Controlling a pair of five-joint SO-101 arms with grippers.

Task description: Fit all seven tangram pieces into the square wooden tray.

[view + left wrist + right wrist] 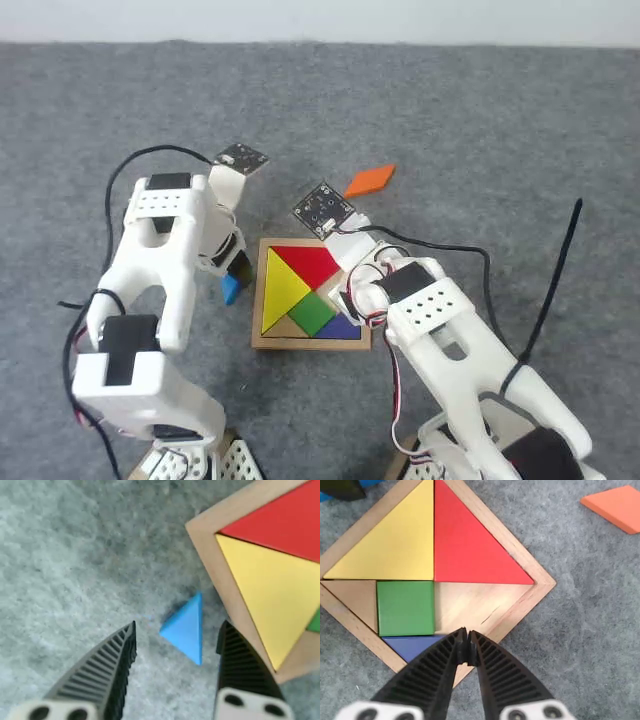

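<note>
Left gripper [178, 624] spread wide, I straddle the blue triangle [186, 628] at nine o'clock of the tray [210, 555]; my right gripper [467, 632] is pinched closed above the tray.

High view: fixed above, facing down on the whole table [500, 120], far off. Left wrist view: from my left wrist, close over one corner of the tray [227, 580]. Right wrist view: from my right wrist, farther back, over most of the tray. All three share the tray.
</note>
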